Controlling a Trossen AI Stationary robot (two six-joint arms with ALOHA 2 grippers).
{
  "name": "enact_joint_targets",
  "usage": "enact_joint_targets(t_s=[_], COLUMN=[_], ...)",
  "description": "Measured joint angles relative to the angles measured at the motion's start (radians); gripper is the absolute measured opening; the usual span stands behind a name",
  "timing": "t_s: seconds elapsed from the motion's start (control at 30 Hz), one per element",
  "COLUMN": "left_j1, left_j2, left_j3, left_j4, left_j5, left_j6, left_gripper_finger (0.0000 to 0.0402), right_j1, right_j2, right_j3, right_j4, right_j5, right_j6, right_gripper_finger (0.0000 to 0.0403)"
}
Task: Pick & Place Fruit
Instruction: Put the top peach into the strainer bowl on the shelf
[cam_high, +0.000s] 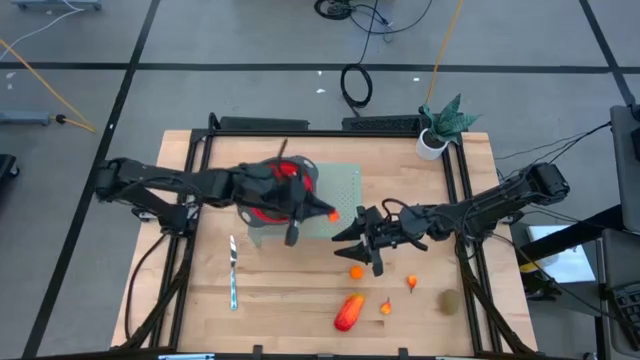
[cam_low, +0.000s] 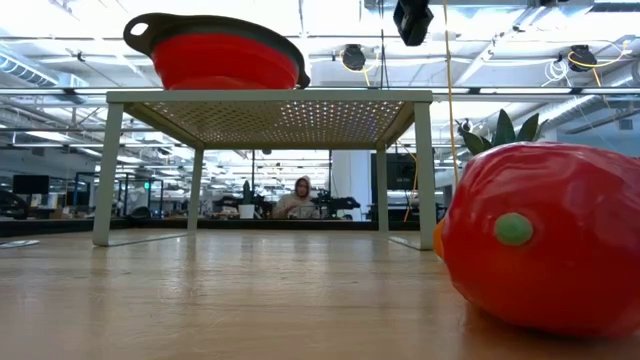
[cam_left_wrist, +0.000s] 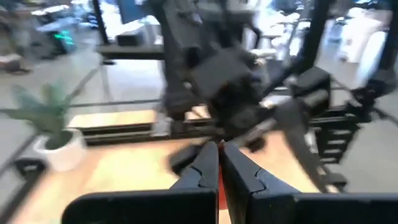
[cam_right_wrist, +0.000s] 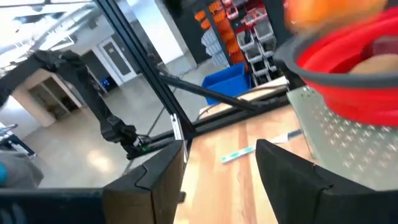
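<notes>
The left gripper (cam_high: 331, 212) pinched 1 small orange toy fruit (cam_high: 333, 213) beside the red bowl (cam_high: 283, 182) to drop it in, while the right gripper (cam_high: 352, 236) waited half open.

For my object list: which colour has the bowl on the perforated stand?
Red with a dark grey rim, seen best in the low view: bowl atop the stand.

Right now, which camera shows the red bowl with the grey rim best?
The low view: the red bowl with the grey rim sits sharp and unobstructed on the perforated metal stand. In the high view the left arm hides most of the bowl. The right wrist view catches only part of it, blurred. The left wrist view doesn't show it.
</notes>
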Motion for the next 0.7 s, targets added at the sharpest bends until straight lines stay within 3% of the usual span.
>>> enact_joint_targets(t_s=[0.17,0.4,0.7], left_j1=[0.025,0.029,0.029], left_j2=[-0.086,-0.19,-0.225], left_j3=[0.002,-0.001,0.001], left_j4=[-0.099,-0.394,-0.649], left_j5=[-0.092,-0.282,-0.445], left_j6=[0.001,-0.107,-0.247], left_gripper_finger=[0.0,0.0,0.0], right_j1=[0.0,0.0,0.0], right_j2=[0.0,0.0,0.0], right_j3=[0.0,0.0,0.0], right_j4=[-0.015,-0.022,-0.038], right_j5=[0.001,0.002,0.002], right_j6=[0.008,-0.002,-0.004], right_gripper_finger=[0.0188,0.0167,0.0116])
